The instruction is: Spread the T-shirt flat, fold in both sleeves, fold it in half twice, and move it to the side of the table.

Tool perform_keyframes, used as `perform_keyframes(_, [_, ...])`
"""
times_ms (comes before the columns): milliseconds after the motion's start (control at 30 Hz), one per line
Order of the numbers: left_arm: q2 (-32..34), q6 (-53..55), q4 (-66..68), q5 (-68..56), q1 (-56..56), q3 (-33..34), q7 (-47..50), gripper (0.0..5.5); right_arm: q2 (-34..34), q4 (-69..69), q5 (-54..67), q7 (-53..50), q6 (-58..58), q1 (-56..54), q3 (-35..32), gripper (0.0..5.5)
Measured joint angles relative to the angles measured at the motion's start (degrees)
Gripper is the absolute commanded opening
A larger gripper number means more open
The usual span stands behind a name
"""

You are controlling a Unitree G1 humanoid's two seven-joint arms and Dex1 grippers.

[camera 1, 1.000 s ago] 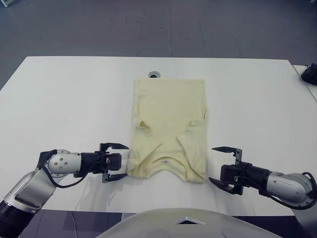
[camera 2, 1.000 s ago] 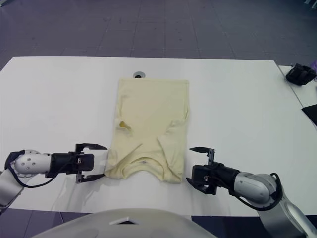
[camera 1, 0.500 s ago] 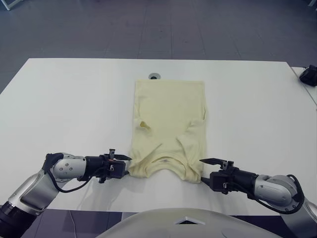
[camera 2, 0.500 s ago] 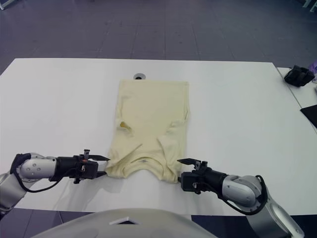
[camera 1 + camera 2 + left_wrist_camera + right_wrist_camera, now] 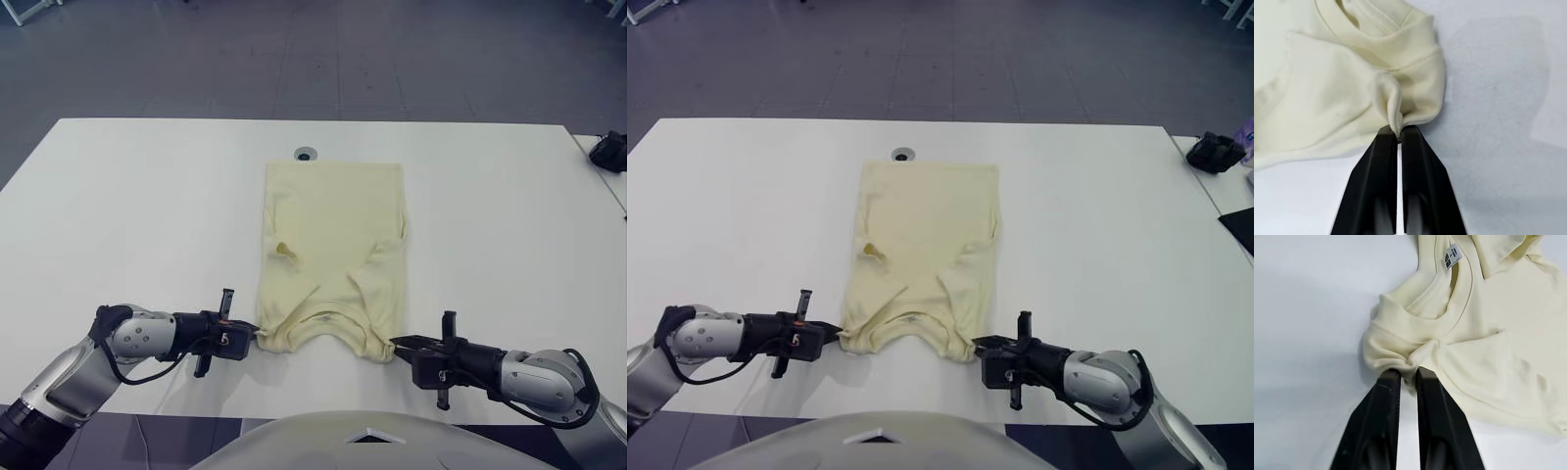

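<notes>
Table (image 5: 127, 215): white, smooth, matte top; spans the frame from left to right in the left eye view.

T-shirt (image 5: 333, 245): pale cream knit, lying flat at frame centre as a tall rectangle. Both sleeves are folded inward over the body. Straight hem toward the top of the frame, collar toward the bottom. Soft creases run diagonally across the lower half. The collar band is ribbed, with a stitched seam along it.

Left gripper (image 5: 253, 337): lower left of centre, black tapered fingers. Clamped together on the T-shirt's lower-left corner; in the left wrist view a small ridge of cloth stands pinched between the tips.

Right gripper (image 5: 396, 344): lower right of centre, same black fingers. Closed on the lower-right corner, with cloth bunched and puckered at the tips in the right wrist view.

Dark object (image 5: 611, 150): at the right edge; too small to identify.

Round port (image 5: 305, 154): grey ring set in the tabletop, just above the hem.

Neck tag (image 5: 1452, 255): white, rectangular, inside the collar; dark print too small to make out.

Yellowish spot (image 5: 283, 249): on the shirt, left of centre.
</notes>
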Motion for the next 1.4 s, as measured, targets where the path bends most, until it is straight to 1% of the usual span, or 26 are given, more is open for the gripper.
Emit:
perform_keyframes(200, [0.1,-0.1,0.6,-0.6,-1.3,-0.3,-1.9,0.00,-0.8,0.5,5.1,3.2,0.0,-1.0,-2.2,0.03])
perform_keyframes(300, [0.7,4.2,-0.6,-5.6,-1.3,0.2,-6.1,0.00,-1.6,0.5,10.9,6.8,3.1,-1.0,-3.6,0.03])
perform_keyframes(433, [3.7,10.0,-2.9,-12.0,-1.0,0.2,-14.1,0.00,-4.1,-1.5,20.9,12.7,10.5,0.0,-5.7,0.03])
perform_keyframes(633, [7.5,16.1,-6.9,-19.8,0.8,0.3,-21.9,0.00,-7.8,-5.9,33.0,18.4,20.5,2.8,-8.4,0.03])
perform_keyframes(767, [9.7,19.6,-9.3,-23.5,2.6,0.7,-24.8,0.00,-9.5,-8.2,40.0,20.5,26.4,4.2,-10.0,0.03])
perform_keyframes(900, [11.6,21.0,-9.6,-26.2,4.4,1.8,-26.9,0.00,-10.8,-11.1,48.2,21.4,31.7,5.0,-13.6,0.03])
perform_keyframes(1067, [12.1,19.7,-4.4,-30.4,6.4,5.4,-30.1,0.00,-11.3,-11.0,53.9,21.1,35.0,2.2,-17.5,0.03])
perform_keyframes(1133, [10.7,20.3,-1.2,-32.0,3.7,5.9,-30.5,0.00,-11.3,-8.5,55.0,21.3,35.3,-1.6,-18.1,0.03])
perform_keyframes(1233, [6.9,25.4,2.7,-36.3,-5.7,6.4,-31.0,0.00,-11.3,-2.8,54.8,21.1,34.9,-9.5,-18.1,0.03])
perform_keyframes(1400, [5.1,34.6,4.3,-45.0,-15.8,8.9,-31.9,0.00,-11.0,3.5,53.9,21.8,33.3,-18.2,-16.2,0.03])
